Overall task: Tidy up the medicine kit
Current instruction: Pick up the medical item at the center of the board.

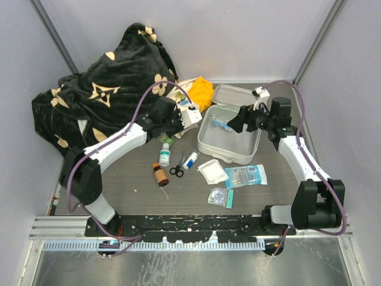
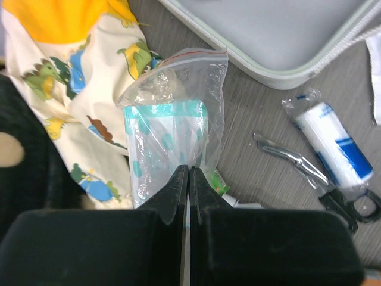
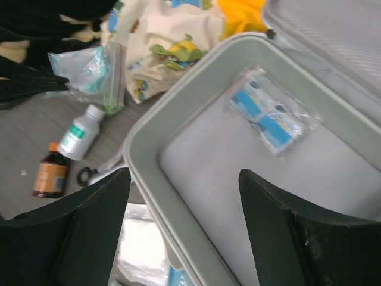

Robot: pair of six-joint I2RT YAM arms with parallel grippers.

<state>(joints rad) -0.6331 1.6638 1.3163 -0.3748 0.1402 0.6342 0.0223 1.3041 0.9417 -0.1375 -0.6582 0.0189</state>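
Note:
The medicine kit (image 1: 232, 149) is a pale grey zip case lying open, its lid (image 1: 233, 95) hinged back. A blue-and-white packet (image 3: 271, 113) lies inside it. My right gripper (image 1: 236, 123) hangs open and empty over the inside of the kit, towards its back. My left gripper (image 2: 189, 173) is shut on the edge of a clear zip bag (image 2: 169, 128) with teal-printed contents, just left of the kit's corner (image 2: 280, 53). The bag also shows in the right wrist view (image 3: 89, 74).
A white bottle (image 1: 164, 156), brown bottle (image 1: 159, 174), scissors (image 1: 177, 170) and bandage roll (image 1: 190, 159) lie left of the kit. Several packets (image 1: 245, 176) lie in front of it. A dinosaur-print and orange cloth (image 1: 196, 90) and a black blanket (image 1: 101, 89) fill the back left.

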